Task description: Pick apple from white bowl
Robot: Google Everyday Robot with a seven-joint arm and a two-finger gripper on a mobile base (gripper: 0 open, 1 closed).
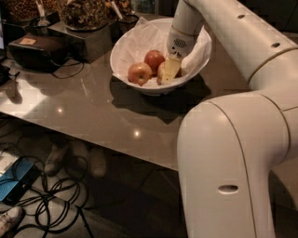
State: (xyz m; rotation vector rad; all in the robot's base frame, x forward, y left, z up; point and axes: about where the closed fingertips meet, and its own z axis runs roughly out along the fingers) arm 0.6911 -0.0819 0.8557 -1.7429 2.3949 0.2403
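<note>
The white bowl (130,42), lined with crinkled white paper, stands on the brown table and holds three apples. The palest apple (139,73), golden with a red blush, lies at the bowl's front left. A deep-red apple (154,59) lies behind it. A third, orange-red apple (161,73) lies to the right, mostly hidden by my gripper. My gripper (169,70) reaches down into the bowl from the upper right. It sits against that third apple, just right of the pale apple.
The table (107,116) has its front edge toward the camera. A black box (37,49) with cables and containers of snacks (84,11) stand at the back left. My large white arm (233,153) fills the right foreground. Cables (42,195) lie on the floor.
</note>
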